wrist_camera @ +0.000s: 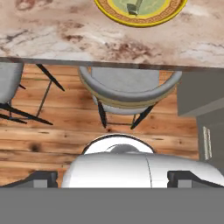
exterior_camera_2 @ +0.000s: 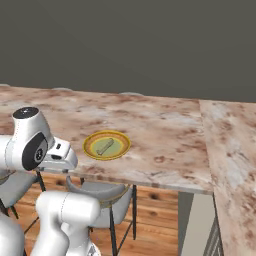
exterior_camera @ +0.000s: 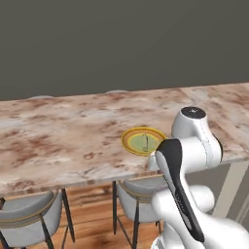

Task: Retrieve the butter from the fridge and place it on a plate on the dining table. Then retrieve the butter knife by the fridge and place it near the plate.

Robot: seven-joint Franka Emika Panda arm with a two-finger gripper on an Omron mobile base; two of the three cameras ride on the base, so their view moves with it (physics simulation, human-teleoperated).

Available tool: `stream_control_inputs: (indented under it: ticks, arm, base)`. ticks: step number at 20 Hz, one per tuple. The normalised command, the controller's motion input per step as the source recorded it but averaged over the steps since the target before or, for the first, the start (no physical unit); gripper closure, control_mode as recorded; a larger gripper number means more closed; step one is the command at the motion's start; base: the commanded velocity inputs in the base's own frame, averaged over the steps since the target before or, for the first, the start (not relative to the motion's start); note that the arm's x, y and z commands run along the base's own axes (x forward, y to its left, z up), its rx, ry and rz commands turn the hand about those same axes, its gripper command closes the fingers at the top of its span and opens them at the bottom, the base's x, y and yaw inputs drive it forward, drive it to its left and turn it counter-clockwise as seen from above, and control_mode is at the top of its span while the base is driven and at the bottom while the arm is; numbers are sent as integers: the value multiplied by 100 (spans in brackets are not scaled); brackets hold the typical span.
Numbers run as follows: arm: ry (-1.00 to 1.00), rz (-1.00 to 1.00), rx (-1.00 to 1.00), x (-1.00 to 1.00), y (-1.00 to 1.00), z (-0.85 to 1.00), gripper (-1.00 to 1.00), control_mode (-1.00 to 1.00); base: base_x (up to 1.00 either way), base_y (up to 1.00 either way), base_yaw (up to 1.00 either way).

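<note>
One small slim pale yellowish stick of butter (exterior_camera_2: pixel 105 146) lies on the round yellow-rimmed, pale green plate (exterior_camera_2: pixel 120 150), ahead of the gripper (wrist_camera: pixel 112 177) on the brown-and-cream marbled dining table (exterior_camera_2: pixel 165 130). The gripper hangs low off the table's near edge, over a grey chair (wrist_camera: pixel 127 87), its jaws spread wide and empty. Butter looks light, soft and greasy; gentle pinching across its long sides would suit.
</note>
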Motion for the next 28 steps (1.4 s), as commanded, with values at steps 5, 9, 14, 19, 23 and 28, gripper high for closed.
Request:
stream_control_inputs:
  ticks: [5, 9, 14, 19, 23, 28]
  arm:
    - [0, 0, 0, 0, 0, 0, -100, 100]
    - [0, 0, 0, 0, 0, 0, -100, 100]
    - [0, 0, 0, 0, 0, 0, -100, 100]
    - [0, 0, 0, 0, 0, 0, -100, 100]
    - [0, 0, 0, 0, 0, 0, -100, 100]
    - [0, 0, 0, 0, 0, 0, -100, 100]
  base:
    - [-26, 100, -1]
    - [-1, 100, -6]
    - [0, 100, -6]
    - [-1, 100, -5]
    - [-1, 100, -3]
    - [-7, 90, 0]
